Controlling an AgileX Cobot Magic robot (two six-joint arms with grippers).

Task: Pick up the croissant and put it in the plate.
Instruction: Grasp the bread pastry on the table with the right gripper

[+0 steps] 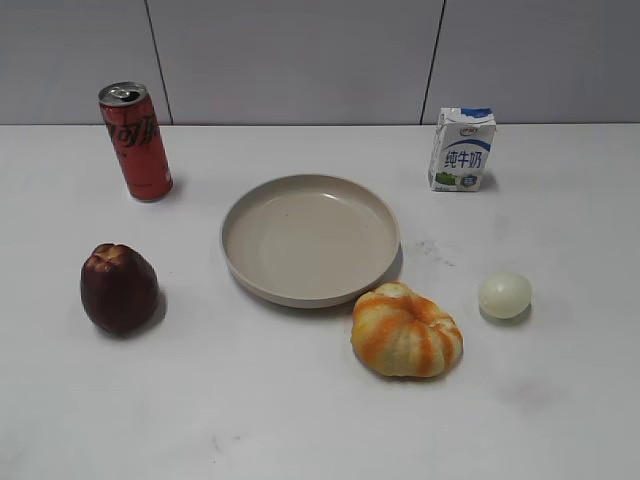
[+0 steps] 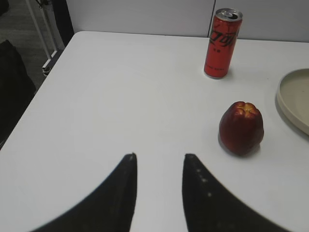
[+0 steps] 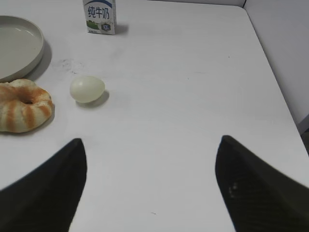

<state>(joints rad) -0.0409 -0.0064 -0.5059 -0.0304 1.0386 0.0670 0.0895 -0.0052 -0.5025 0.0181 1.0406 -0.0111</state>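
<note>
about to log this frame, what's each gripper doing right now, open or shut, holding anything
Left gripper: open, a narrow gap between the fingers, holding nothing, over bare table.
Right gripper: wide open, holding nothing, not yet at the croissant.

From my station I can read two printed things. The milk carton (image 1: 462, 149), far ahead and to the left of my right gripper (image 3: 150, 181), carries the blue Chinese characters 纯牛奶 on its white front. The red can (image 1: 135, 140), ahead and to the right of my left gripper (image 2: 159, 164), shows black Chinese Coca-Cola lettering, of which 可口 is legible.
</note>
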